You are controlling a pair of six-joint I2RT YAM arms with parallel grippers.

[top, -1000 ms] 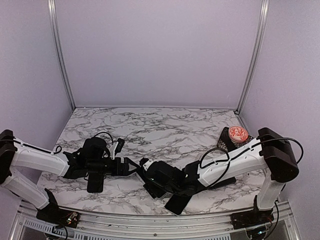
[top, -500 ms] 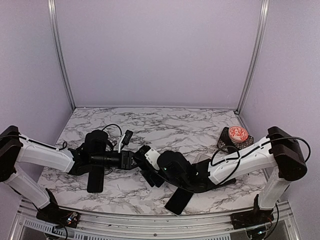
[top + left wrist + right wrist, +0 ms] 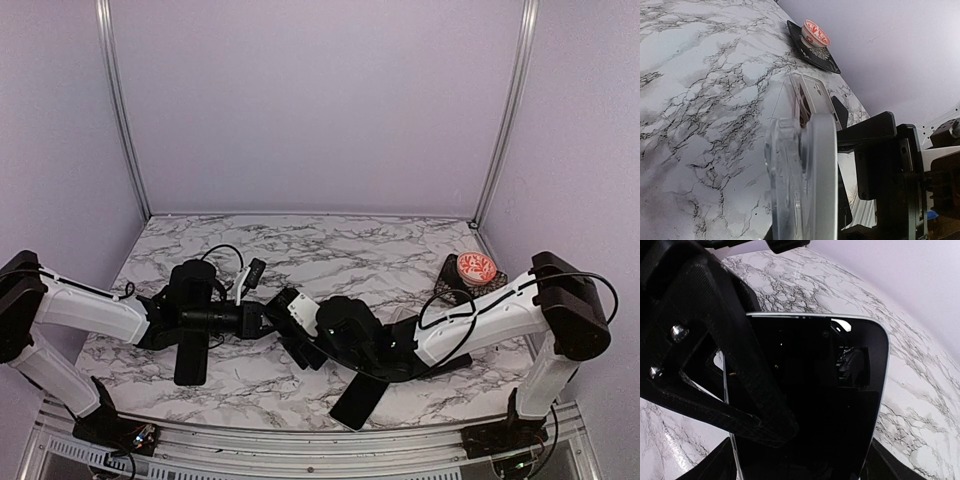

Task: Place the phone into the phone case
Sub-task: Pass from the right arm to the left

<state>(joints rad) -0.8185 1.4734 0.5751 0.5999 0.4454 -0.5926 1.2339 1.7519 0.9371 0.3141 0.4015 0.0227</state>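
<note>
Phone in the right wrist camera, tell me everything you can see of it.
The phone has a glossy black screen, dark and mirroring the arm, rounded corners and a thin silver rim. The right arm's black fingers grip it, with one of the left arm's fingers crossing the screen's left part. It is held over the marble table. The left wrist view shows its silver back with camera lenses, the clear case beside it.

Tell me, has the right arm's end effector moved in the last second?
Yes. The right end effector, gripping the black-screened phone, shifted toward the back wall, away from the black flat slab at the marble table's near edge.
</note>
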